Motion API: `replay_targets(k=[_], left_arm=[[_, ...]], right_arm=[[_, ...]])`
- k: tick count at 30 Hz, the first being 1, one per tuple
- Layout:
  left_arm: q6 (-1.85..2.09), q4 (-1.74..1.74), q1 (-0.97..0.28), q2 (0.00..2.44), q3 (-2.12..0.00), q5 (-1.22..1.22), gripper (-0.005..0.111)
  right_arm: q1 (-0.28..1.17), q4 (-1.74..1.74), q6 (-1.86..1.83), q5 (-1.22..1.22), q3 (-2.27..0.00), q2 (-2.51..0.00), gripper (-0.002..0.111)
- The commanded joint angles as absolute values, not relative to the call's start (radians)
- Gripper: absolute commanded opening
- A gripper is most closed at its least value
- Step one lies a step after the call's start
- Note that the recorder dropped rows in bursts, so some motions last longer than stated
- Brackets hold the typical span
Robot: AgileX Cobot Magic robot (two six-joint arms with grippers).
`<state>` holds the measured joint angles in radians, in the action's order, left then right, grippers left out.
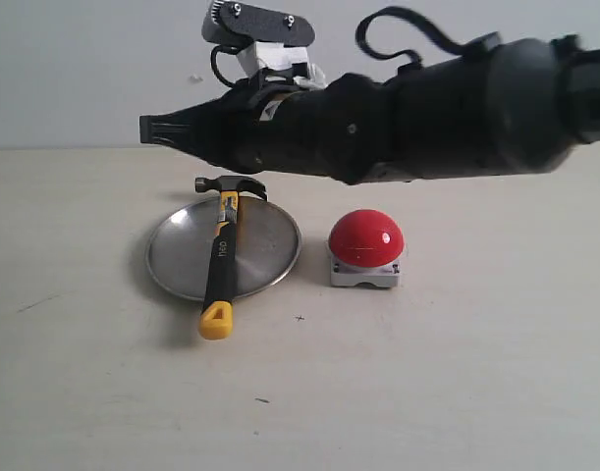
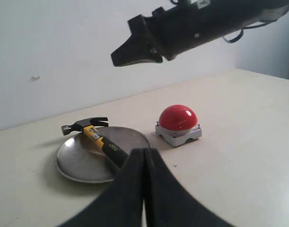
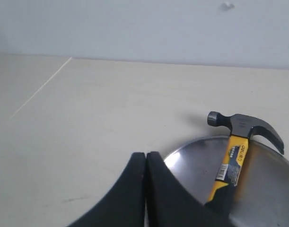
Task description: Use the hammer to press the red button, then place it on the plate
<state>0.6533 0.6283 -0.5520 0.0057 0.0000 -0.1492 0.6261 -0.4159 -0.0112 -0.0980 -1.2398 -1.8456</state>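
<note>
Exterior view: the right gripper [image 1: 154,130] hangs in the air at the end of a black arm [image 1: 427,103] that reaches in from the right and across the middle, its tip pointing left. The fingers are pressed together and pinch nothing. Below the gripper and clear of it lies the hammer [image 1: 221,250], resting across the plate [image 1: 177,257]. Its dark head juts past the plate's far rim, and its yellow end sticks out past the near rim, over the table [image 1: 457,383]. The red button [image 1: 366,237] stands on its grey base just beside the plate, on the right, not touching it.

Right wrist view: the right gripper [image 3: 145,157] shows two dark fingers [image 3: 130,189] meeting along a thin seam, with nothing between them. The hammer [image 3: 232,161] and the plate [image 3: 194,158] lie beyond the fingertips and to one side, apart from them.

Left wrist view: the left gripper [image 2: 145,152] is likewise closed tight on itself and empty. Past its tips lie the plate [image 2: 75,163] and the hammer [image 2: 104,144], with the red button [image 2: 178,117] next to them. The right gripper [image 2: 135,49] is seen high above the plate, against the pale wall [image 2: 49,47].
</note>
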Motion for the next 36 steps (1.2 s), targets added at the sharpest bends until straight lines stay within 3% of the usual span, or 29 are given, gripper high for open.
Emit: replay_targets(k=[1,10,15,20,36], left_arm=[[0.650,0.640,-0.558,0.000,0.000,-0.140,0.000],[0.650,0.640,-0.558,0.000,0.000,-0.140,0.000],[0.650,0.640,-0.558,0.000,0.000,-0.140,0.000],[0.650,0.640,-0.558,0.000,0.000,-0.140,0.000],[0.650,0.640,-0.558,0.000,0.000,-0.140,0.000]], right_arm=[[0.664,-0.408,-0.171,-0.062,-1.116,-1.679,0.000],[0.812,-0.408,-0.243,-0.209,-0.723,-1.289,0.000],[0.825,-0.408,-0.243,-0.095,-0.594,-1.133,0.000],[0.825,-0.408,-0.240,0.029,-0.584,-1.056,0.000],[0.825,-0.410,-0.243,0.029,-0.586,-1.036,0.000]])
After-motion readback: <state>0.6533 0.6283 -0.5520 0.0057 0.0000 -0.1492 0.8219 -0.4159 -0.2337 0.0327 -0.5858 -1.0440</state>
